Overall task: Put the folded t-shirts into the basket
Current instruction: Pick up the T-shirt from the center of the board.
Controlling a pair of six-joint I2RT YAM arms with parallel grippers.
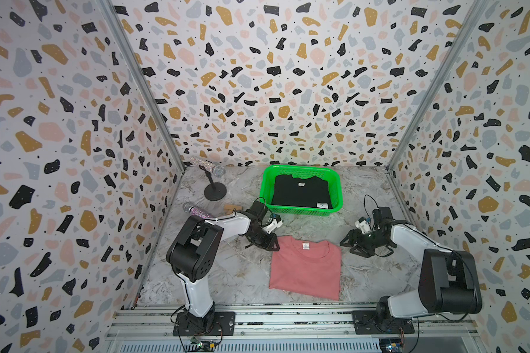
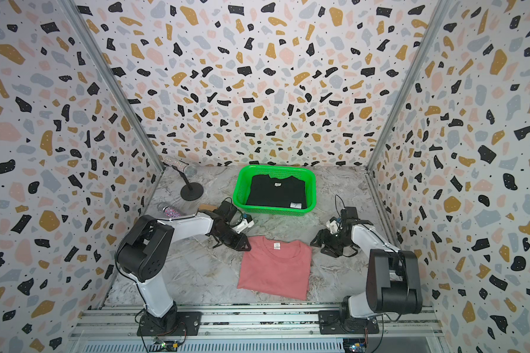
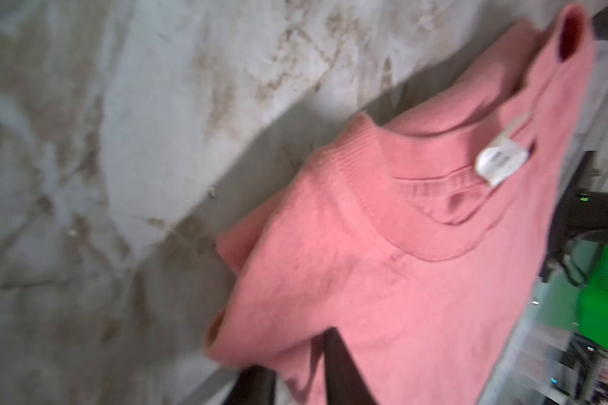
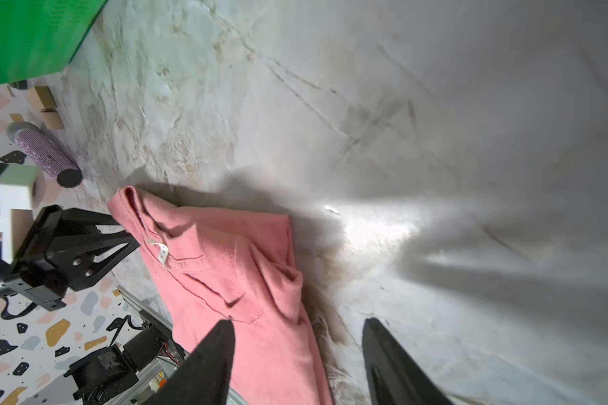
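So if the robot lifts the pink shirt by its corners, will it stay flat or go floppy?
Probably floppy: the pink shirt is soft cloth in loose folded layers, so its middle would likely sag. It looks light, being thin fabric. Pushed across the table, it would probably bunch up rather than slide, since one edge is wrinkled.

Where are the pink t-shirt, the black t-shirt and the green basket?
pink t-shirt (image 1: 306,269): in a top view, middle of its front.
black t-shirt (image 1: 300,192): in a top view, middle of its front.
green basket (image 1: 300,211): in a top view, its near mesh wall.
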